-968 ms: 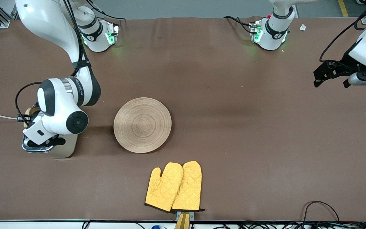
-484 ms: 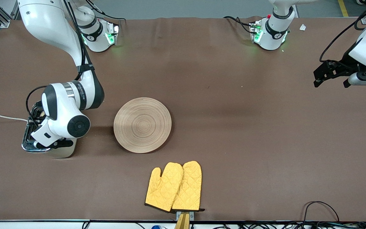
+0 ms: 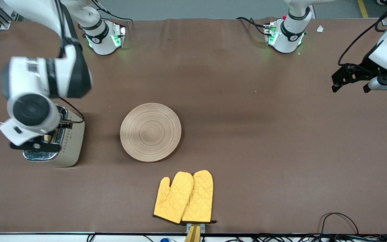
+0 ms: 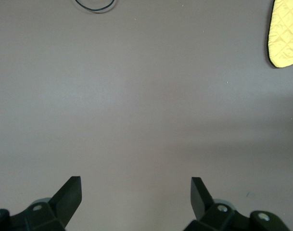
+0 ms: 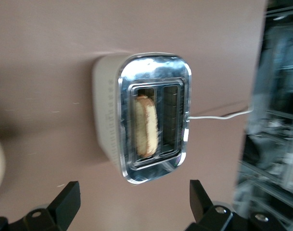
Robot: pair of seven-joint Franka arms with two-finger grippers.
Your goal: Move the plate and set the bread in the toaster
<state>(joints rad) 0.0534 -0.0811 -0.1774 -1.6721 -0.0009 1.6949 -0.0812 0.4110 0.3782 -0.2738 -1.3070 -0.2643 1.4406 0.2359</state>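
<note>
Robotics lab; brown-covered table (image 3: 233, 67), loose cables (image 3: 339, 218)

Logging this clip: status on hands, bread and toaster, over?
Right hand open, empty, above toaster. Bread sits in one slot. Left hand open, waiting over bare table at its own end. Plate mid-table, nothing obstructing.

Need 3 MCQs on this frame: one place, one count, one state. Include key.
1. Where is the bread?
A. on the plate
B. in a toaster slot
C. on the oven mitts

2. How many oven mitts lie on the table?
A. one
B. two
C. three

3. The right gripper is:
A. open, over the toaster
B. shut on the bread
C. shut on the plate

B: the right wrist view shows the slice standing in one slot of the toaster.
B: two yellow mitts lie side by side.
A: its fingers stand apart, holding nothing; the plate lies bare.
</note>
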